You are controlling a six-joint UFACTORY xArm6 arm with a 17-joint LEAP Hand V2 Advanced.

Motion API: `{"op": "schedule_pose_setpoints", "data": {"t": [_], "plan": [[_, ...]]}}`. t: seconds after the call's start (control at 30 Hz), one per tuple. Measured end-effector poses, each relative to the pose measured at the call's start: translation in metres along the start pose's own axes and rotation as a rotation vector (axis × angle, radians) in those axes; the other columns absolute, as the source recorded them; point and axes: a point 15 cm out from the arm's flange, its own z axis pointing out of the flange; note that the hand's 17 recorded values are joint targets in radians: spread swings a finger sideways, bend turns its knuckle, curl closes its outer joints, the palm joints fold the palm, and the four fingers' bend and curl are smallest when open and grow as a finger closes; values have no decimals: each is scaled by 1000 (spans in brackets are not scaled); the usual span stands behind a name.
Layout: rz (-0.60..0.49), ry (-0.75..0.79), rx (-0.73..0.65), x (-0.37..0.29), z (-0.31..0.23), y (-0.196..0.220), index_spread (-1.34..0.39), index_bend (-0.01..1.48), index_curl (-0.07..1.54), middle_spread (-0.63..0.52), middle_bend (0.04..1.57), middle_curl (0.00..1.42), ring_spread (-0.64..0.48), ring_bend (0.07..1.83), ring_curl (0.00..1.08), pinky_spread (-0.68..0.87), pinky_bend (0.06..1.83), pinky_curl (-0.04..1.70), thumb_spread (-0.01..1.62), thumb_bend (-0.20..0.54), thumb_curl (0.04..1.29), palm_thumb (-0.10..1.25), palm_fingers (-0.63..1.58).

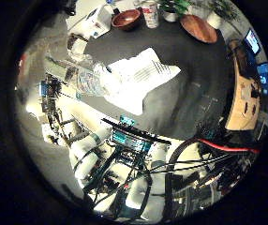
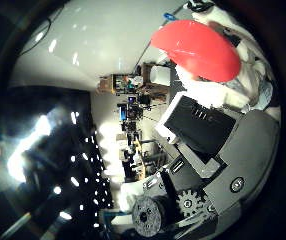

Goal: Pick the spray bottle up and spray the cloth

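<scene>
The spray bottle's red head [image 2: 198,50] sits close to my palm in the thumb side view, with its white neck just beneath it. My right hand [image 2: 203,145] shows its black and white fingers curled right against that neck. In the little finger side view the bottle's clear body [image 1: 89,79] is off the table and reaches out over the dark table [image 1: 199,89]. Its far end is over the edge of the white cloth [image 1: 141,77]. The cloth lies crumpled and flat on the table, some way from the palm.
At the table's far side stand a brown bowl [image 1: 126,18], a can [image 1: 150,14], a wooden plate [image 1: 198,28] and potted plants [image 1: 174,7]. A white box [image 1: 96,21] lies beside the bowl. A wooden desk with screens [image 1: 246,89] borders the table.
</scene>
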Motion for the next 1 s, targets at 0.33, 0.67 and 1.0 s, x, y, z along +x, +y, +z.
{"op": "schedule_pose_setpoints", "data": {"t": [0.33, 0.67, 1.0], "plan": [[-200, -88, 142, -70, 34, -34, -284, 1149, 714, -198, 1332, 772, -215, 1434, 643, -345, 1309, 587, 650, -15, 1058, 992, 1199], [-373, -90, 199, -102, 135, -54, -281, 1155, 710, -201, 1328, 781, -215, 1436, 645, -346, 1306, 589, 673, -15, 1060, 983, 1196], [-459, -81, 122, -90, 256, -35, -281, 1158, 707, -201, 1327, 785, -218, 1432, 649, -362, 1303, 585, 705, -15, 1059, 970, 1195]]}}
